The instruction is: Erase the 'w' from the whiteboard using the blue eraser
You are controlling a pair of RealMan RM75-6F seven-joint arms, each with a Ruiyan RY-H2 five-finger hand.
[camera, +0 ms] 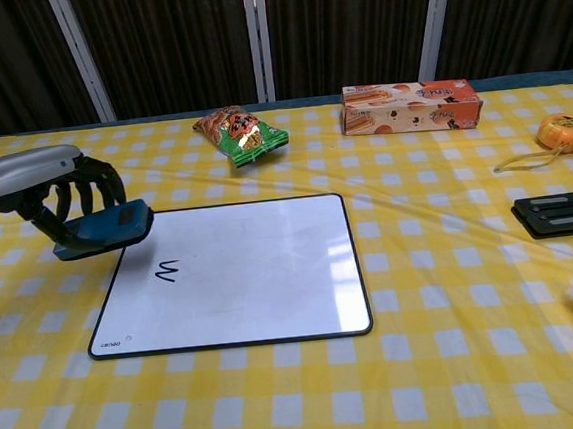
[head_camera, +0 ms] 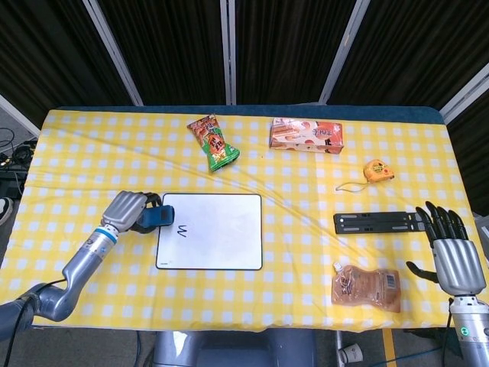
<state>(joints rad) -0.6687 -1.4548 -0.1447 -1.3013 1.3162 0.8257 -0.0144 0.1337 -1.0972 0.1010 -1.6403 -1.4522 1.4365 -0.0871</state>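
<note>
- The left hand (head_camera: 128,209) grips the blue eraser (head_camera: 157,218), its fingers curled over the top; the eraser juts out from the hand toward 3 o'clock in the head view
- In the chest view the blue eraser (camera: 102,230) is lifted off the cloth, tilted, over the upper left corner of the whiteboard (camera: 262,277); the left hand (camera: 48,185) sits above and behind it
- The 'w' (head_camera: 182,231) is still written near the board's left edge, at about 5 o'clock from the eraser and just beside it, not touching
- The right hand (head_camera: 452,248) hangs at the table's right edge, fingers spread and pointing to 12 o'clock, holding nothing; it is well apart from the whiteboard (head_camera: 221,241)
- On the yellow checked tablecloth (head_camera: 306,176): a snack bag (head_camera: 213,142) and a biscuit box (head_camera: 306,135) at 12 o'clock of the board; a tape measure (head_camera: 376,170), a black bracket (head_camera: 378,223) and a pouch (head_camera: 367,287) toward 3 o'clock
</note>
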